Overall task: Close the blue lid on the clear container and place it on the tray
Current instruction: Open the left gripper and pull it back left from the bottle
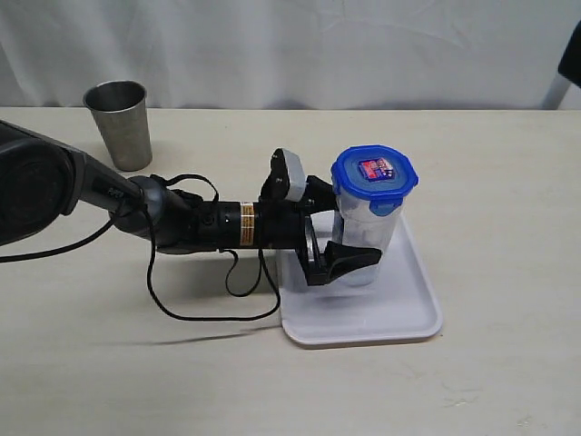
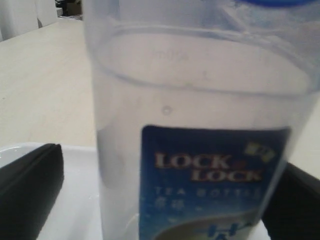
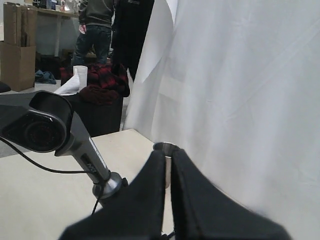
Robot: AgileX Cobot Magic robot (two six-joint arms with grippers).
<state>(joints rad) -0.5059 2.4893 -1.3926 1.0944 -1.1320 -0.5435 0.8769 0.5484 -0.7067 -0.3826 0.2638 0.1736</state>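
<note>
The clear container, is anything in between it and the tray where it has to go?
No, nothing visible. The clear container, with the blue lid on top, already stands on the tray. The left hand is open around it, one finger on each side.

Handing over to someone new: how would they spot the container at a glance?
On the beige table, look for the white tray near the middle. The container stands upright on it, between the open jaws of the left gripper. Unlike the steel cup off the tray, it is clear plastic with a blue lid.
</note>
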